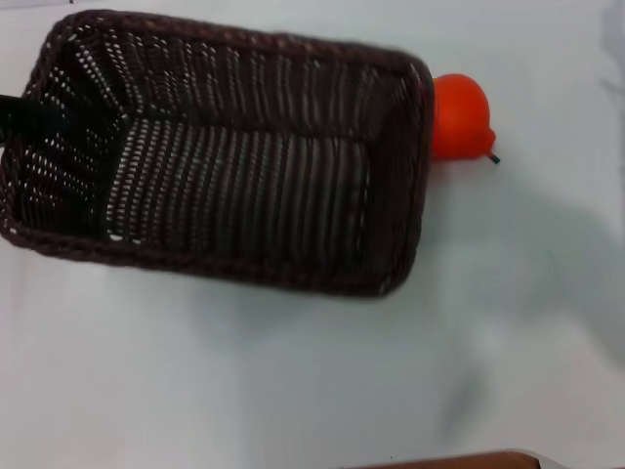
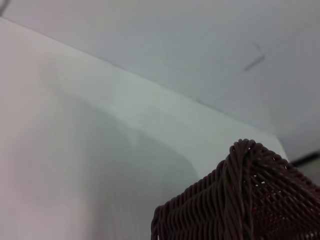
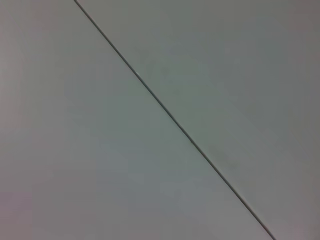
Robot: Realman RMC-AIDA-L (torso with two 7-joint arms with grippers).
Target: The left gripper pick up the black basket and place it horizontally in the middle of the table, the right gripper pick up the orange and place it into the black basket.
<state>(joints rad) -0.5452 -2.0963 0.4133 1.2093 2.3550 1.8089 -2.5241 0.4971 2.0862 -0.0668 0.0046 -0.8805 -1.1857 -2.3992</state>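
Note:
The black basket (image 1: 234, 176) fills the left and middle of the head view, lying lengthwise and slightly tilted over the white table (image 1: 293, 381), its open side up. My left gripper (image 1: 21, 115) shows only as a black finger at the basket's left end wall, shut on that wall. A corner of the basket's braided rim (image 2: 245, 200) shows close up in the left wrist view. The orange (image 1: 457, 115) pear sits on the table just behind the basket's right end, partly hidden by the rim, its dark stem pointing right. My right gripper is out of view.
A brown strip (image 1: 459, 459) runs along the table's near edge. The right wrist view shows only a pale surface crossed by a thin dark seam (image 3: 170, 117). The table's edge (image 2: 165, 90) shows in the left wrist view.

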